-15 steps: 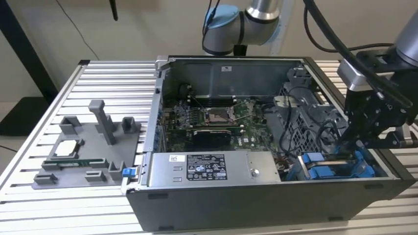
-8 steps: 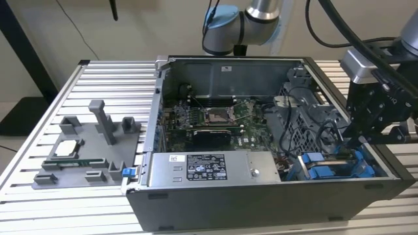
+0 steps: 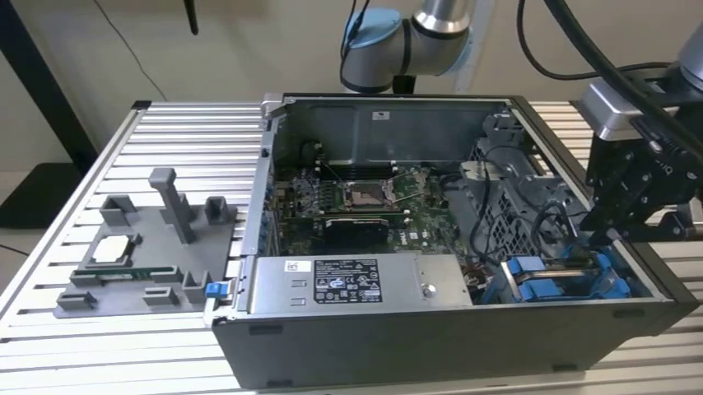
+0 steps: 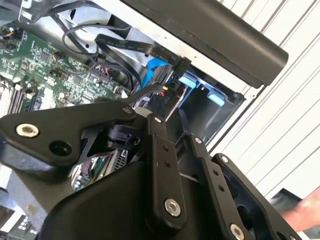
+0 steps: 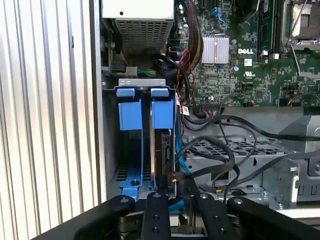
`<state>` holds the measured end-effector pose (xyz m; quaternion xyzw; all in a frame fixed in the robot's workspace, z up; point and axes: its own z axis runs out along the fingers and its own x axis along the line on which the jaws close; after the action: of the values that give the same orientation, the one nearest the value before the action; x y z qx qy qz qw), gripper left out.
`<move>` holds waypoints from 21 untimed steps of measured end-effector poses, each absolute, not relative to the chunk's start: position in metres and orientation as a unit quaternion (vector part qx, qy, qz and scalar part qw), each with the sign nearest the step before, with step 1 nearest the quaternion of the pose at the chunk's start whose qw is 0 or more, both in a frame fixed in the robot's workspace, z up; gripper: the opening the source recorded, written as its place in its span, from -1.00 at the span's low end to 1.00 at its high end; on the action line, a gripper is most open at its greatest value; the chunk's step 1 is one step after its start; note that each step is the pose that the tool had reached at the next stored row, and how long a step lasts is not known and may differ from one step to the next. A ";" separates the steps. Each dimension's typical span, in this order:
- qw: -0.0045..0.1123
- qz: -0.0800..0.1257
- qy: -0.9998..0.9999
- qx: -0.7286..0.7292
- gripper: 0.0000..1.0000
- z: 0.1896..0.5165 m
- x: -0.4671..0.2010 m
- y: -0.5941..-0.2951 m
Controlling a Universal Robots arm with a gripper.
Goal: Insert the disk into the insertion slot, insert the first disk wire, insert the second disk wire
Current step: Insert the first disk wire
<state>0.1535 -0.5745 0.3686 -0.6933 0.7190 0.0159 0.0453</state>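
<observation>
The disk [image 5: 163,152] stands on edge in the insertion slot [image 5: 161,107] of the drive cage, under one of two blue carrier tabs; the bay beside it [image 5: 129,150] is open. In the exterior view the cage [image 3: 565,276] sits at the case's front corner on the view's right, and my black gripper [image 3: 601,237] hangs just above it. In the first wrist view the gripper [image 5: 177,196] is right at the disk's rear edge, where a thin blue wire [image 5: 181,162] and a connector with coloured wires meet. A flat black wire's connector [image 4: 178,66] sits by the blue carriers.
The open computer case [image 3: 439,337] lies on a ribbed metal table [image 3: 165,350]. Inside are the motherboard [image 3: 363,197], a grey labelled power-supply box [image 3: 351,282] and loose black cables [image 5: 235,150] over the perforated cage. A grey parts fixture [image 3: 143,263] sits at the exterior view's left.
</observation>
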 end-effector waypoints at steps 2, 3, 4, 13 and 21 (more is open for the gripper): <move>0.045 0.016 0.719 -0.693 1.00 0.369 0.158 -0.574; 0.045 0.016 0.719 -0.693 1.00 0.369 0.160 -0.573; 0.045 0.016 0.719 -0.693 1.00 0.369 0.162 -0.573; 0.045 0.016 0.719 -0.693 1.00 0.371 0.176 -0.569; 0.060 0.032 0.719 -0.692 -1.00 0.370 0.178 -0.569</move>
<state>0.1777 -0.5693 0.3697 -0.6921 0.7186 0.0323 0.0603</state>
